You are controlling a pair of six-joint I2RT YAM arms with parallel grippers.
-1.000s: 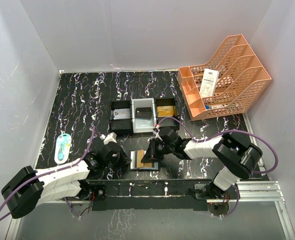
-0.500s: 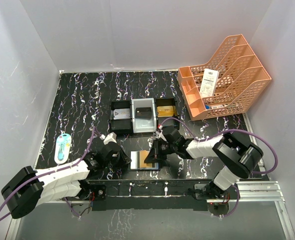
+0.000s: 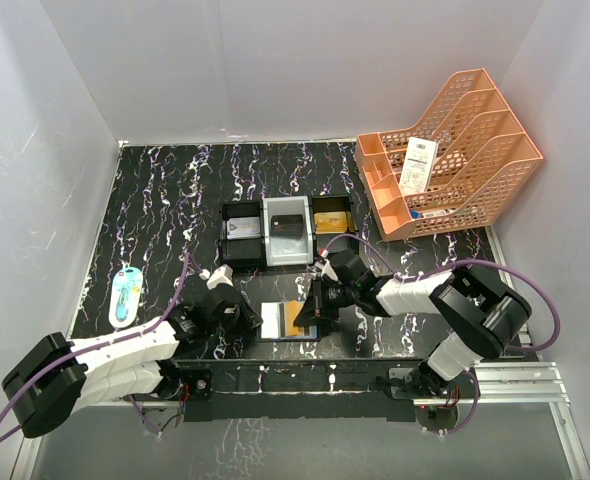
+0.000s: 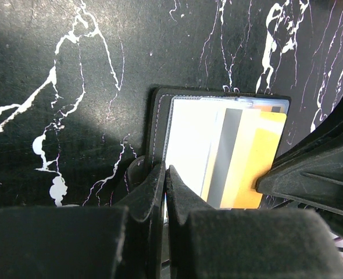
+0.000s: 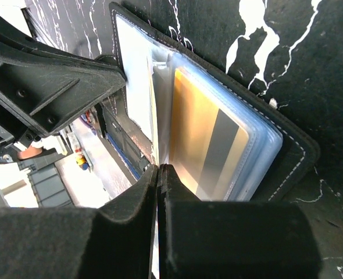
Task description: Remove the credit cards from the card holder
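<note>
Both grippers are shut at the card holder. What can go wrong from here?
1. Right gripper grips the gold card beside clear sleeves; it may pinch a sleeve too and drag the card holder.
2. Left gripper is shut at only one edge of the holder, which could slip free.

One card holder (image 3: 275,320), three small bins (image 3: 286,206), one orange rack (image 3: 475,190).

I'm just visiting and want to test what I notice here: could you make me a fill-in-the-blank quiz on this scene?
The card holder on the table is ___, not folded shut. Its gold-orange card has a ___ stripe. The white paper slip stands in the ___ mesh rack. The left tool and right tool are both ___.
Missing: open; grey; orange; shut.
</note>
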